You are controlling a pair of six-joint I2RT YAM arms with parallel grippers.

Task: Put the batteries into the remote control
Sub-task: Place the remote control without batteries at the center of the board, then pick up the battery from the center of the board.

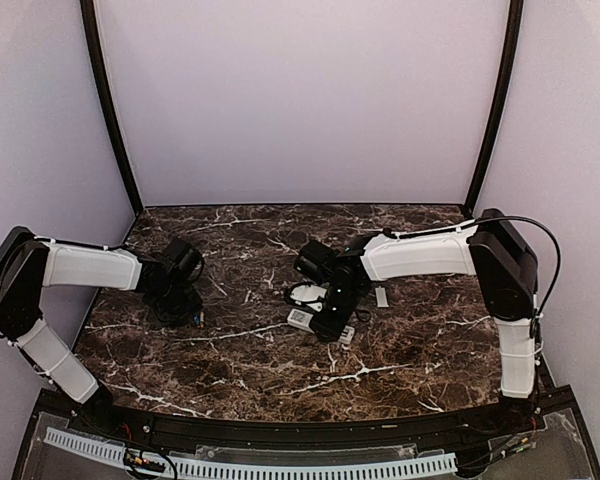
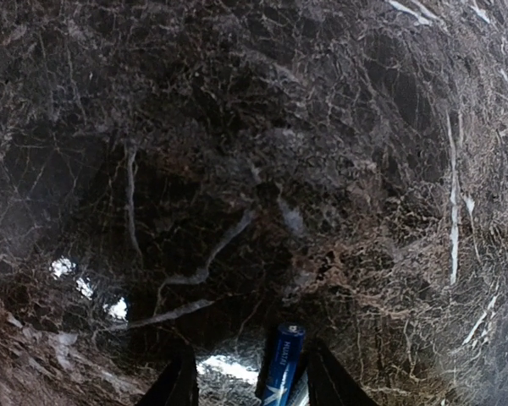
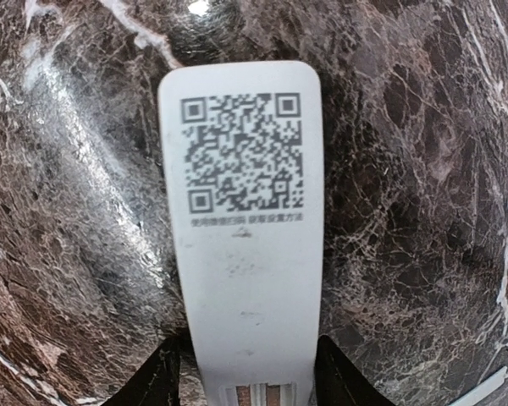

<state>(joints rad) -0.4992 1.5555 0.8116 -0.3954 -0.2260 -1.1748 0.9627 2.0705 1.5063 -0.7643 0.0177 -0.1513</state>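
Observation:
The remote control (image 3: 241, 254) lies back-up on the marble, white with a QR code; copper contacts of its battery recess (image 3: 267, 396) peek out at the bottom edge. My right gripper (image 3: 244, 381) straddles it, open, with a finger close to each long side. From above the remote (image 1: 302, 318) pokes out under the right gripper (image 1: 325, 310). A blue battery (image 2: 281, 364) lies between the fingers of my left gripper (image 2: 250, 385), against the right finger, with a wide gap to the left finger. A pale sliver beside it is too hidden to name. From above the left gripper (image 1: 188, 303) points down over the battery (image 1: 196, 320).
A small pale grey cover piece (image 1: 382, 296) lies on the dark marble table (image 1: 250, 360) right of the right gripper. Purple walls close in the back and sides. A white strip (image 3: 483, 389) shows at the lower right of the right wrist view.

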